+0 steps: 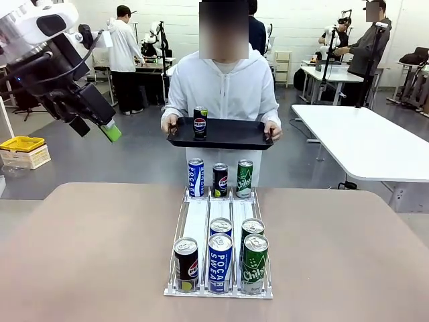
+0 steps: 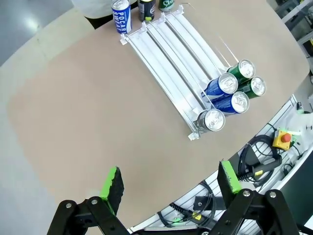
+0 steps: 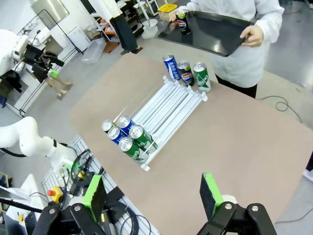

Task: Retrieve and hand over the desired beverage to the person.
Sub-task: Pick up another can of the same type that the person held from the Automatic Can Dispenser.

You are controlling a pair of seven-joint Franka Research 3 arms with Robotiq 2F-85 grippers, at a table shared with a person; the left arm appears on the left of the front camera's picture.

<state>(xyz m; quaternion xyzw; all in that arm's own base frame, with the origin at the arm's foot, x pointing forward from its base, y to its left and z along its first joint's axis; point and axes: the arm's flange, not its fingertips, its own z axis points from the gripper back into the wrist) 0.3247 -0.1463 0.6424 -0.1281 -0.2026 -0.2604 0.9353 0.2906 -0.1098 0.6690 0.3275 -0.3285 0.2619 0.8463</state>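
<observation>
1. Arm on the left: left gripper [image 2: 170, 188] hangs high over the table's [image 1: 87, 255] left side, fingers spread wide, holding nothing.
2. Left lane of the rack [image 1: 194, 221]: one black Pepsi can [image 1: 186, 265] stands upright at the near end, below and to the right of that gripper (the nearer arm, I judge).
3. Middle lane: two blue cans [image 1: 220, 261] reading "POCARI SWEAT".
4. Right lane: two green cans [image 1: 255, 263], lettered "Chils…".
5. Beyond the rack's far end, three far cans [image 1: 220, 180] stand upright, with the same brands in a different order.
6. On the tray [image 1: 234, 137], held in both hands by the person [image 1: 224, 84], a Pepsi tray can [image 1: 200, 123] stands upright (likely the wanted drink, handed over).
7. Last, right gripper [image 3: 152, 196]: fingers spread, empty, high over the table's near right.
</observation>
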